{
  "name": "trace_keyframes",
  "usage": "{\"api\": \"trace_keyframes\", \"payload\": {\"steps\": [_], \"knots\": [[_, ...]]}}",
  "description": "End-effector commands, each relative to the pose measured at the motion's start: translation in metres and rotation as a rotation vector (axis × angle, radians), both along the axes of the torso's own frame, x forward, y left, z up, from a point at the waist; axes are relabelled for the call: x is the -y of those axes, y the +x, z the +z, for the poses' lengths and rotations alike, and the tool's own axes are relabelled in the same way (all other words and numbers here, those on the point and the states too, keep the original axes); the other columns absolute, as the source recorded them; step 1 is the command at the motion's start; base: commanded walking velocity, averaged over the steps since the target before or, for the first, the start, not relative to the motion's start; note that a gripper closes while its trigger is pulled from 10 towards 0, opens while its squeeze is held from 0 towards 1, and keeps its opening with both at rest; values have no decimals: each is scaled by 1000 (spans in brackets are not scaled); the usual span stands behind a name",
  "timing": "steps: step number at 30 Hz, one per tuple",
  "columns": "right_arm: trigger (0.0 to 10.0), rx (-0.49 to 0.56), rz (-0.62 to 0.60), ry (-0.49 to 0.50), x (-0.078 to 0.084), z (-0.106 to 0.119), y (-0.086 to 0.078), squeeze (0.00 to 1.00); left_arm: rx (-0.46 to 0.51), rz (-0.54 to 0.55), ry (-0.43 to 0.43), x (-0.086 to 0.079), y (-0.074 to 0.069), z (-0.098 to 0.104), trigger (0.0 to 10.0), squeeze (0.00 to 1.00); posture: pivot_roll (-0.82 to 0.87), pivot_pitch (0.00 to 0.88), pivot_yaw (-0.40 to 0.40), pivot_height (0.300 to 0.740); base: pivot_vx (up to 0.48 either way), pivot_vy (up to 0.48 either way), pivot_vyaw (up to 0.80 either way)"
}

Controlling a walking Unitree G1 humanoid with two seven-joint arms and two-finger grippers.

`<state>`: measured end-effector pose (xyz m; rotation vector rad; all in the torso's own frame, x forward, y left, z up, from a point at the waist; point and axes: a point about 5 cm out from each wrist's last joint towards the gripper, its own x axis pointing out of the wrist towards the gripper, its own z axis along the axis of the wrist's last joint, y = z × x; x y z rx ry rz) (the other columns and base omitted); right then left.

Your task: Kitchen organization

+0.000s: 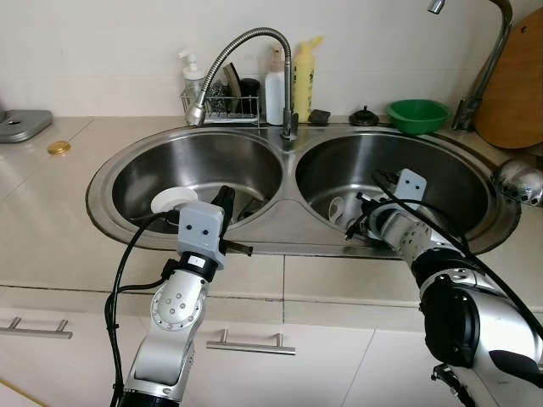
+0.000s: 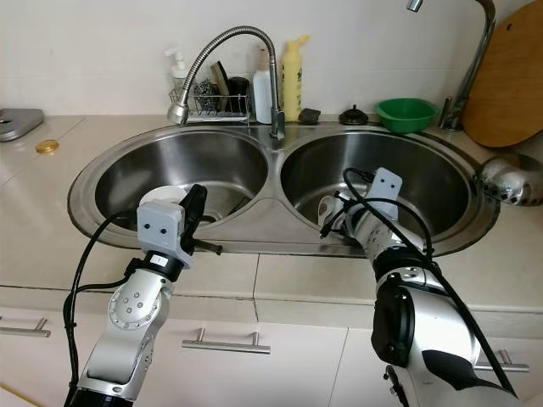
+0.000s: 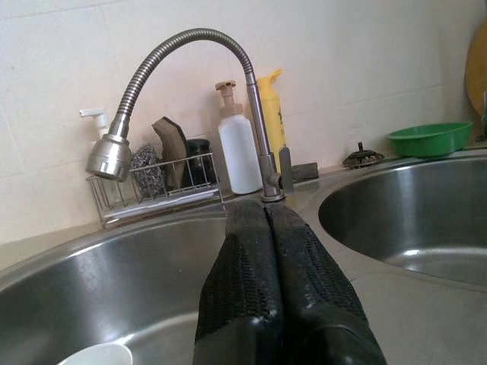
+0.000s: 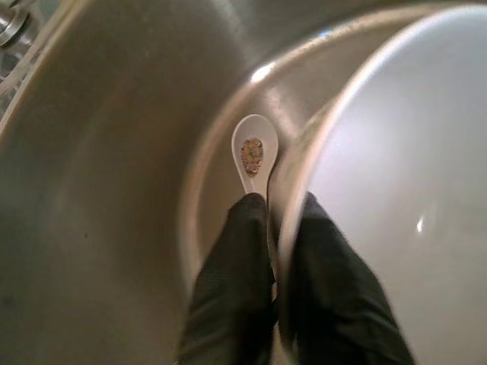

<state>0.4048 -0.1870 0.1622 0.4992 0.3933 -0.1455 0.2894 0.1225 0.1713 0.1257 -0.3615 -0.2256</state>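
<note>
A steel double sink (image 1: 293,242) is set into the counter. My right gripper (image 4: 278,199) is down in the right basin, shut on the rim of a white bowl (image 4: 396,175), which also shows from above (image 1: 337,208). A white spoon (image 4: 253,152) with a bit of food residue lies on the basin floor just beyond the fingertips. My left gripper (image 1: 225,199) hovers over the front of the left basin, shut with nothing between its fingers (image 3: 243,258). A white dish (image 1: 174,199) sits in that basin beside it.
A flexible faucet (image 1: 246,51) arches over the left basin. Behind it stand a wire rack (image 1: 222,106) with sponges and several bottles (image 1: 304,76). A green bowl (image 1: 417,114), a wooden board (image 1: 513,85) and a metal ladle (image 1: 519,180) are at the right.
</note>
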Motion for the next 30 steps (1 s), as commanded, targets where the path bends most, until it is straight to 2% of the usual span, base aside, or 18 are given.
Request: {"api": "trace_keyframes", "payload": {"steps": [1,8,13,16,19,23,25,28,30], "knots": [[10000,-35,-12,47,-3,-3,-1,1000,-1,8,4,-1,1,-2,10000,0,-55,0,5,740,0,0,0],[10000,-42,-28,73,-3,-5,-1,1000,-6,-1,3,2,2,-3,10000,0,-64,0,9,740,0,0,0],[10000,-4,-16,110,-7,1,1,1000,-8,-2,6,2,2,-3,10000,0,-62,0,10,740,0,0,0],[10000,-7,-40,138,-8,5,2,1000,-8,-2,7,1,2,-4,10000,0,-63,0,11,740,0,0,0],[10000,-7,-78,121,-6,12,4,1000,-11,-2,8,1,2,-5,10000,0,-65,0,11,740,0,0,0],[10000,-43,-58,1,-4,12,4,1000,-13,-4,8,3,2,-6,10000,0,-70,0,13,740,0,0,0],[10000,-80,-40,-171,2,9,2,1000,-14,-6,9,3,3,-6,10000,0,-69,0,11,740,0,0,0],[10000,-183,-38,-371,8,-1,-4,1000,-16,-4,10,3,3,-6,10000,0,-72,0,10,740,0,0,0],[10000,-225,-51,-406,8,-4,-6,1000,-17,-3,10,3,3,-7,10000,0,-72,0,10,740,0,0,0]]}}
